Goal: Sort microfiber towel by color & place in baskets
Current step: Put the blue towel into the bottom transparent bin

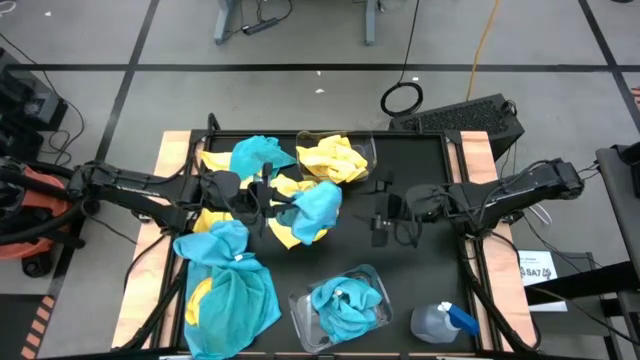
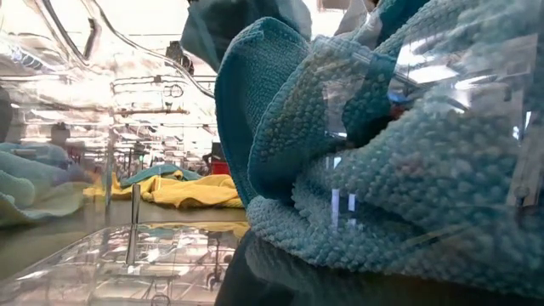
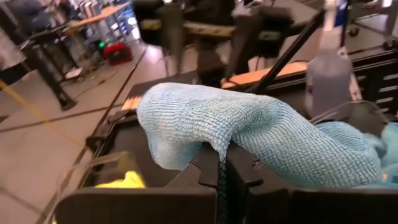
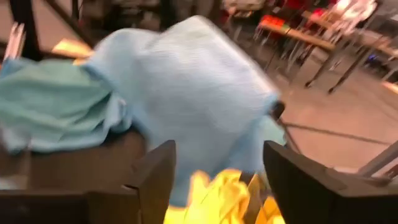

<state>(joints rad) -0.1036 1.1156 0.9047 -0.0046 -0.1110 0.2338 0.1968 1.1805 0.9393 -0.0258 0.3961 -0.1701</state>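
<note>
The left hand [image 3: 221, 171] was clamped on a soft turquoise microfiber towel [image 1: 318, 208]. The right hand [image 4: 214, 180] stood open just beside it. Trailing folds could have snagged the yellow cloth [image 1: 285, 232] beneath and dragged it along.

Two matte black jointed arms, thin black cables, flat dark claw fingers [image 4: 155, 180]

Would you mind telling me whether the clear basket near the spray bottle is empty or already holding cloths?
It is holding cloths: the basket has a bunched turquoise towel inside it, seen from above. No yellow shows in it.
</note>
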